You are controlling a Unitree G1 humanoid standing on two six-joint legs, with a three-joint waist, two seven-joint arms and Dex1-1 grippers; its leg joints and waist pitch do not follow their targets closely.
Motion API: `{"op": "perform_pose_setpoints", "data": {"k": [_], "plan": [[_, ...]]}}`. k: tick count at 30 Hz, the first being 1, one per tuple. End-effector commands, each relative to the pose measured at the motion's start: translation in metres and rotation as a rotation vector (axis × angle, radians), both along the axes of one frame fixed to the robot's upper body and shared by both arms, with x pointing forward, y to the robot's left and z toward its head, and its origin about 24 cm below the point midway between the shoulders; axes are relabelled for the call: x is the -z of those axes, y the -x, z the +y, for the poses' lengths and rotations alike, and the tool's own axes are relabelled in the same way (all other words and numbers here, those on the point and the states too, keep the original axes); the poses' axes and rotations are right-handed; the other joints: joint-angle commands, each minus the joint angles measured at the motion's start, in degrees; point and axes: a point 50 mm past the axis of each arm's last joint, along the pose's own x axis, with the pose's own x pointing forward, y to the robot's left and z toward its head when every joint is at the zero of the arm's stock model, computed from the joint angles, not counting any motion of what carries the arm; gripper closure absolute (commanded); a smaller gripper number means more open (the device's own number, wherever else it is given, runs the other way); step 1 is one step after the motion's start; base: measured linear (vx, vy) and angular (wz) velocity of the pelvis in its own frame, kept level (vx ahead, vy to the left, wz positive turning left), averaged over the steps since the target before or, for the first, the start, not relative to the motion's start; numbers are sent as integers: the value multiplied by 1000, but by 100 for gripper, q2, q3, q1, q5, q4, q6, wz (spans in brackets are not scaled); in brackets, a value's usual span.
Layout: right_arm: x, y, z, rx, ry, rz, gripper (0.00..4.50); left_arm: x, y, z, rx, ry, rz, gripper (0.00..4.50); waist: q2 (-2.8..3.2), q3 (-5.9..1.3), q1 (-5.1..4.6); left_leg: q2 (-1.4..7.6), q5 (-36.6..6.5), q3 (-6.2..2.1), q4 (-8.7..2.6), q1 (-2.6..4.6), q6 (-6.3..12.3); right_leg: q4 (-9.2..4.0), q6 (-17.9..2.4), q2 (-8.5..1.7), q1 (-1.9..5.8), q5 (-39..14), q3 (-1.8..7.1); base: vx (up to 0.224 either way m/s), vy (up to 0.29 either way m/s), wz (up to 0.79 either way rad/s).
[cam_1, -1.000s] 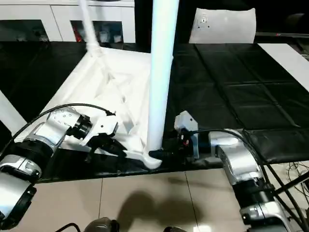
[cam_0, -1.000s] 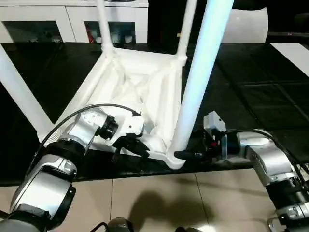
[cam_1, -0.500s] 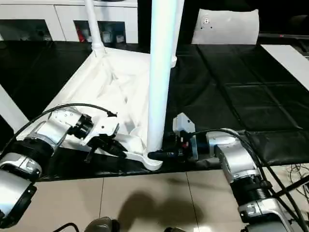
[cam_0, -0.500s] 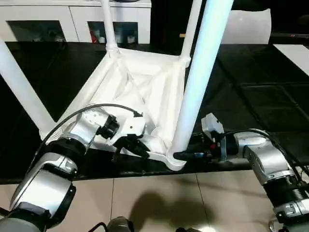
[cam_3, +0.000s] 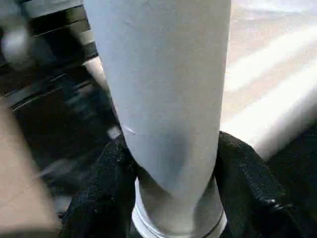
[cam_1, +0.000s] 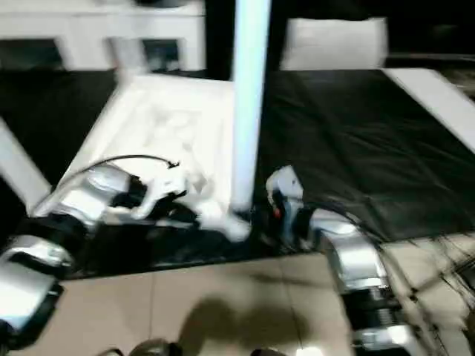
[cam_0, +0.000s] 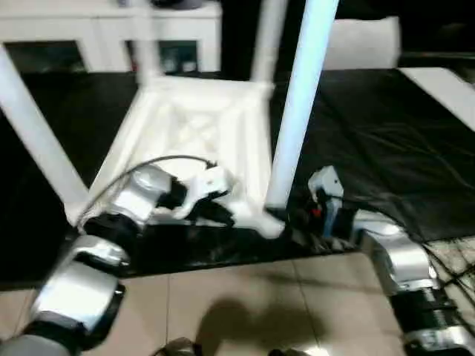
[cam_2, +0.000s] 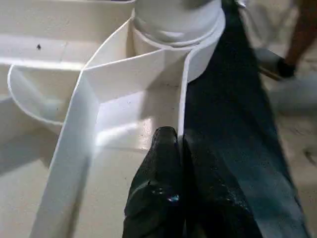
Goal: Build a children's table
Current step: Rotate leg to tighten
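where black mat [cam_0: 386, 148] ends, beige floor tiles [cam_0: 245, 304], white cabinets [cam_0: 89, 30]

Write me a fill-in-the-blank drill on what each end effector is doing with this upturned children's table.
1. The left end effector is shut on the tabletop's ____.
2. The right end effector has its fingers on either side of a white ____, near its base.
3. The tabletop lies with its ribbed underside facing ____.
4. The table rests on a ____ mat.

Missing words: rim; leg; up; black
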Motion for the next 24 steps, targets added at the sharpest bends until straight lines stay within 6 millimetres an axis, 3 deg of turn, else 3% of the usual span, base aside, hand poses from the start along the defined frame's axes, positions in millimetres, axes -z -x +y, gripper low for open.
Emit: {"op": "perform_pose_setpoints", "data": {"k": [1,4,5,6,7,8,9,10,11,12,13,14,15,16,17,18,19,20,21,22,23,24], "plan": [[5,6,47,-43,-37,34,254,-6,-1,-50,-54,141,-60,450,-30,-321,-82,313,-2744,-299,-444,222,-302,-678,-465,-499,96,-4095,164,0,0,0],[7,4,60,35,-21,51,255,-10,-4,-65,-137,180,-79,450,-8,-306,-198,294,-3016,-328,-417,278,-289,-789,-292,-483,85,-4296,60,0,0,0],[8,1,70,124,-1,61,255,-14,-5,-80,-195,212,-92,450,43,-286,-295,324,-3349,-381,-433,319,-348,-852,-263,-443,94,-4139,-75,0,0,0],[8,-2,73,160,4,64,255,-16,-6,-84,-214,222,-103,450,100,-274,-322,354,-3610,-407,-467,352,-390,-852,-258,-411,98,-4001,-140,0,0,0],[8,-3,75,184,7,66,255,-17,-6,-87,-227,227,-111,450,141,-261,-378,466,-4230,-493,-667,254,-463,-663,-230,-312,267,-3516,-185,0,0,0],[7,-6,76,232,4,69,255,-18,-5,-91,-220,221,-126,450,182,-259,-351,636,-4758,-499,-1016,47,-576,-50,-437,-216,471,-2354,-18,-54,30,3],[7,-7,77,237,1,70,255,-18,-5,-91,-218,220,-128,450,182,-243,-317,643,-4934,-436,-1138,8,-627,160,-534,-168,451,-1897,29,-54,30,3],[6,-8,78,251,-9,70,255,-17,-4,-93,-207,207,-142,450,143,-243,-291,589,-4991,-346,-1211,14,-647,244,-565,-127,414,-1817,83,0,0,0],[4,-10,78,273,-17,50,255,-13,-2,-92,-155,146,-181,450,-196,-133,-339,-7,-3952,-154,-85,813,-525,-1099,-196,-375,-524,-4954,6,0,0,0],[3,-10,77,278,-27,49,255,-12,-1,-91,-141,132,-186,450,-231,-155,-361,-195,-2859,-151,536,985,-329,-1414,-12,-662,-608,-5985,-68,0,0,0],[3,-10,76,280,-38,52,220,-11,-1,-90,-142,135,-178,450,-117,-227,-296,-14,-1666,-304,199,342,-41,-1191,248,-963,245,-5997,50,97,21,-32],[3,-10,73,285,-45,51,199,-10,-1,-86,-142,141,-168,450,-4,-287,-282,180,-1679,-388,-193,123,-21,-979,371,-691,502,-4909,-295,121,85,-29],[3,-9,70,289,-47,49,186,-10,-1,-83,-141,143,-163,450,83,-278,-342,322,-2098,-485,-328,91,-81,-861,347,-575,501,-4275,-350,121,85,-29],[3,-9,68,291,-47,47,186,-9,-1,-81,-136,142,-160,450,291,-325,-408,627,-3280,-629,-664,95,-265,-326,-17,-422,561,-2577,-219,46,53,-3],[3,-8,63,287,-47,38,184,-9,0,-74,-130,141,-152,450,259,-276,-427,666,-4163,-640,-864,178,-505,-70,-457,-331,424,-1247,-65,0,0,0],[3,-8,61,283,-47,33,163,-8,0,-71,-129,141,-147,450,181,-272,-431,563,-4304,-589,-821,243,-615,-170,-613,-364,349,-1240,-11,0,0,0],[2,-7,56,271,-38,19,150,-8,0,-66,-123,141,-142,450,-16,-250,-396,275,-3890,-449,-573,350,-600,-538,-690,-506,160,-2560,97,65,-10,14],[2,-7,53,264,-30,9,150,-8,0,-63,-116,138,-141,450,-129,-265,-335,107,-2830,-380,-315,374,-272,-777,-431,-671,155,-4096,127,86,-21,0],[2,-6,48,246,-23,-4,136,-8,0,-58,-104,136,-140,450,-111,-292,-283,107,-2217,-372,-286,299,-116,-776,-347,-742,235,-4362,195,86,-21,0],[2,-6,48,246,-23,-4,129,-8,0,-58,-104,136,-140,450,-123,-341,-241,156,-1608,-388,-355,125,15,-696,-303,-769,384,-4145,253,0,0,0],[-1,-4,38,203,-13,-33,117,-7,0,-48,-84,124,-137,450,-34,-417,-202,325,-931,-397,-472,77,93,-498,-568,-600,339,-2706,228,0,0,0],[-2,-3,32,184,-10,-40,104,-7,0,-44,-69,122,-134,450,-31,-435,-210,344,-993,-378,-472,87,137,-430,-733,-561,304,-2171,237,0,0,0]]}}
